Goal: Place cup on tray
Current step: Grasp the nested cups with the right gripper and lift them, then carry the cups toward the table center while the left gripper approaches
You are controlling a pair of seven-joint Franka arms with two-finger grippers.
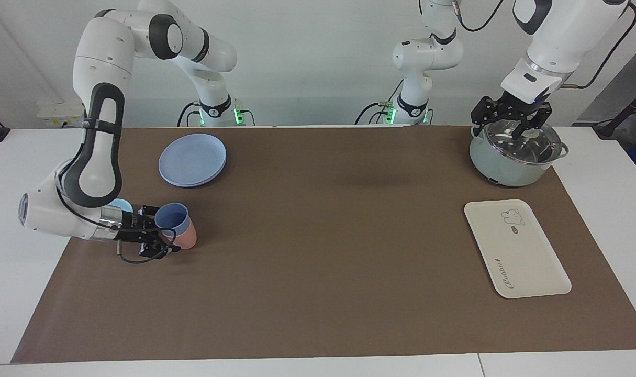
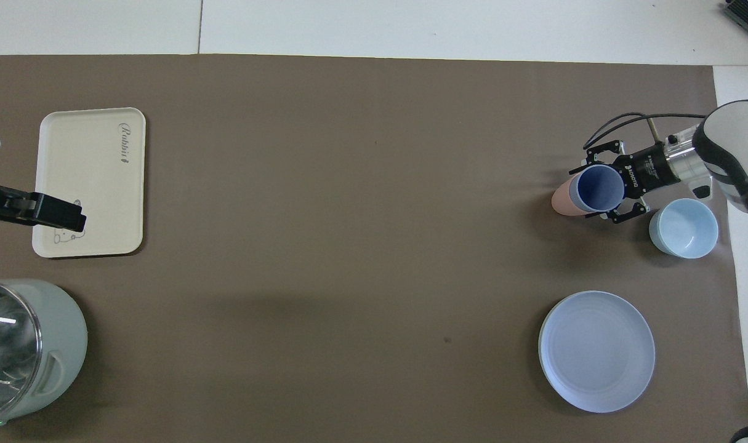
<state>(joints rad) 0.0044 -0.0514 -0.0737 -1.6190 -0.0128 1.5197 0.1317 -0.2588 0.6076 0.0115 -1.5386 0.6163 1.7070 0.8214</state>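
The periwinkle-blue cup (image 1: 172,217) sits between the fingers of my right gripper (image 1: 162,234), low at the right arm's end of the table. It rises out of the top of a salmon-pink tumbler (image 1: 188,236); I cannot tell if the two are nested. In the overhead view the right gripper (image 2: 611,184) has a finger on each side of the cup (image 2: 598,187). The cream-white tray (image 1: 516,248) lies flat at the left arm's end and also shows in the overhead view (image 2: 90,178). My left gripper (image 1: 509,128) hangs open and empty high over the tray.
A light-blue bowl (image 2: 683,227) stands close beside the right gripper's wrist. A round blue plate (image 1: 192,159) lies nearer to the robots than the cups. A pale-green pot with a glass lid (image 1: 514,157) stands nearer to the robots than the tray.
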